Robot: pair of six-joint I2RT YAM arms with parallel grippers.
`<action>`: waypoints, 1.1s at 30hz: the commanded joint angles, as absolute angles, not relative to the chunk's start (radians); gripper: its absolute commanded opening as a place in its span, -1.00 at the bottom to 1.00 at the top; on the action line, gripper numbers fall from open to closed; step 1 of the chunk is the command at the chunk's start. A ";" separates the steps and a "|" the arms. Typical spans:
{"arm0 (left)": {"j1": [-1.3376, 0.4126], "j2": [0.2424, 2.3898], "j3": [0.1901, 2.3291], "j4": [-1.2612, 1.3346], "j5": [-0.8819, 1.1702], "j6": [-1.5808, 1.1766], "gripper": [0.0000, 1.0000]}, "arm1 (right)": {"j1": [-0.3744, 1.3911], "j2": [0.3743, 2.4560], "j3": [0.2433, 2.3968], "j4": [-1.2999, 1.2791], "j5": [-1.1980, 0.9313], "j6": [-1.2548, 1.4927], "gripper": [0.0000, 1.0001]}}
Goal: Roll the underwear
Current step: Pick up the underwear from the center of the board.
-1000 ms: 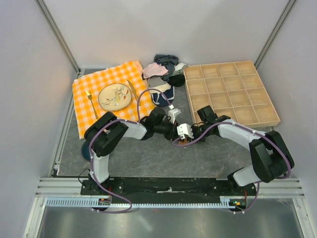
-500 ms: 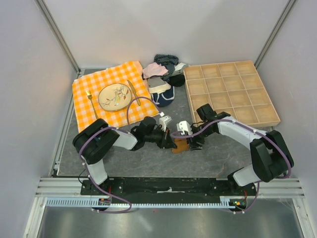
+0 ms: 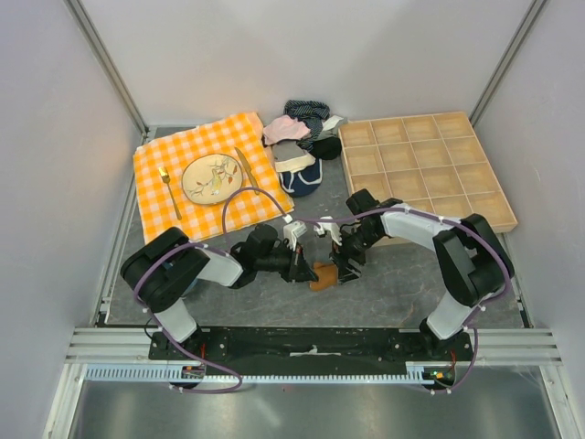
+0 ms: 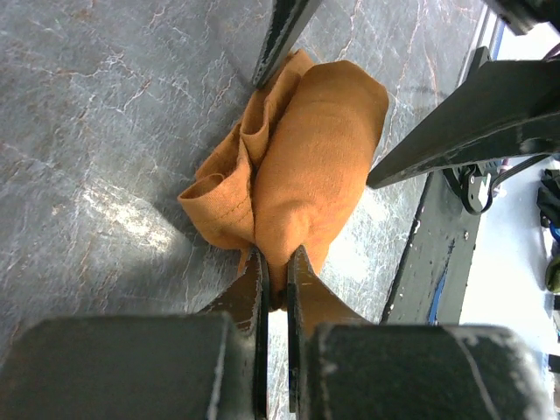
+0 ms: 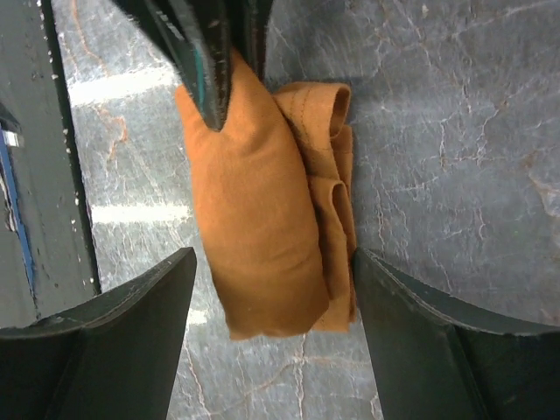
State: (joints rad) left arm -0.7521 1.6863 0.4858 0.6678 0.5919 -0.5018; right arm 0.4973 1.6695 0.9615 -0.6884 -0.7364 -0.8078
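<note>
The underwear (image 4: 306, 166) lies as a rumpled rust-brown bundle on the grey marbled tabletop (image 3: 402, 293), partly rolled, with loose folds bunched along one side. It sits directly between the two pincers, which face each other across it.

The left pincer (image 4: 276, 262) is clamped on the end of the bundle nearest its own wrist, its two fingers nearly together with a thin pinch of fabric between them. In the overhead view this pincer (image 3: 302, 265) sits low at the bundle's left edge.

The right pincer (image 5: 273, 255) is spread wide, not gripping: its fingers (image 5: 131, 324) straddle the underwear (image 5: 262, 201), one on each side of the roll. The finger on the folded side stands just beside the cloth; whether it touches cannot be told. Seen from above, the right pincer (image 3: 345, 265) is just right of the underwear (image 3: 322, 275). From the right wrist, the left pincer's fingers show at the far end of the bundle.

Beyond both pincers, toward the back wall, is a heap of clothes (image 3: 302, 119), with a navy-and-white garment (image 3: 300, 176) at its near edge. Behind the left pincer lies an orange checked cloth (image 3: 155, 174) bearing a plate (image 3: 212, 177), a fork (image 3: 169, 190) and a knife (image 3: 245, 166). Behind the right pincer is a wooden compartment tray (image 3: 425, 169).
</note>
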 commanded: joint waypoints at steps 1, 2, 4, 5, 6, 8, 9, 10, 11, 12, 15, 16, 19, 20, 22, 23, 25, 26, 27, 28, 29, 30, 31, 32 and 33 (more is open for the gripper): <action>-0.749 1.681 0.457 0.664 0.549 -0.526 -0.97 | 0.506 1.710 0.991 -0.614 -0.721 -0.664 0.60; -0.749 1.683 0.457 0.666 0.551 -0.528 -0.97 | 0.506 1.727 0.989 -0.600 -0.712 -0.651 0.59; -0.750 1.680 0.456 0.669 0.552 -0.528 -0.97 | 0.506 1.747 0.989 -0.592 -0.681 -0.628 0.56; -0.749 1.678 0.456 0.670 0.551 -0.528 -0.97 | 0.506 1.767 0.991 -0.594 -0.680 -0.621 0.55; -0.749 1.677 0.454 0.670 0.548 -0.528 -0.97 | 0.506 1.775 0.991 -0.594 -0.678 -0.620 0.54; -0.750 1.674 0.456 0.670 0.546 -0.528 -0.97 | 0.508 1.798 0.996 -0.604 -0.690 -0.617 0.48; -0.750 1.672 0.456 0.670 0.545 -0.528 -0.97 | 0.508 1.805 0.999 -0.612 -0.696 -0.620 0.44; -0.750 1.672 0.456 0.670 0.542 -0.528 -0.97 | 0.509 1.813 1.003 -0.623 -0.716 -0.624 0.33; -0.750 1.671 0.456 0.670 0.534 -0.528 -0.97 | 0.509 1.833 1.015 -0.650 -0.730 -0.640 0.25; -0.750 1.667 0.456 0.670 0.531 -0.528 -0.97 | 0.509 1.844 1.023 -0.667 -0.744 -0.652 0.18; -0.750 1.660 0.456 0.670 0.515 -0.528 -0.97 | 0.518 1.871 1.048 -0.707 -0.759 -0.676 -0.16; -0.750 1.658 0.457 0.669 0.512 -0.529 -0.97 | 0.520 1.873 1.048 -0.710 -0.759 -0.678 -0.33; -0.750 1.632 0.459 0.652 0.485 -0.526 -0.85 | 0.523 1.875 1.054 -0.721 -0.775 -0.686 -0.71; -0.749 1.623 0.457 0.646 0.462 -0.525 -0.78 | 0.523 1.867 1.054 -0.719 -0.781 -0.687 -0.78; -0.749 1.580 0.459 0.612 0.436 -0.515 -0.54 | 0.523 1.846 1.052 -0.721 -0.798 -0.695 -0.89; -0.747 1.559 0.457 0.598 0.413 -0.511 -0.47 | 0.523 1.838 1.052 -0.718 -0.801 -0.698 -0.93; -0.744 1.487 0.457 0.549 0.384 -0.496 -0.21 | 0.522 1.812 1.051 -0.718 -0.816 -0.701 -0.99; -0.744 1.459 0.459 0.529 0.359 -0.489 -0.14 | 0.523 1.803 1.051 -0.716 -0.822 -0.701 -1.00; -0.741 1.430 0.459 0.482 0.342 -0.483 -0.06 | 0.519 1.792 1.049 -0.718 -0.834 -0.704 -1.00; -0.739 1.396 0.460 0.454 0.328 -0.466 0.00 | 0.515 1.772 1.052 -0.716 -0.841 -0.704 -1.00; -0.739 1.331 0.463 0.428 0.295 -0.459 0.02 | 0.512 1.763 1.052 -0.715 -0.851 -0.703 -1.00; -0.735 1.292 0.468 0.393 0.278 -0.451 0.11 | 0.499 1.750 1.054 -0.716 -0.857 -0.703 -1.00; -0.732 1.257 0.472 0.332 0.261 -0.434 0.13 | 0.494 1.726 1.055 -0.716 -0.876 -0.703 -1.00; -0.729 1.182 0.486 0.292 0.233 -0.427 0.17 | 0.482 1.712 1.060 -0.716 -0.885 -0.700 -1.00; -0.724 1.146 0.497 0.257 0.218 -0.417 0.23 | 0.462 1.700 1.063 -0.715 -0.891 -0.696 -1.00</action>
State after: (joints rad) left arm -0.7395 1.3071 0.4568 0.4103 0.3431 -0.4961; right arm 0.5056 1.7893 1.0550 -0.7204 -0.8177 -0.6785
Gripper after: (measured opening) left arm 0.572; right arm 0.136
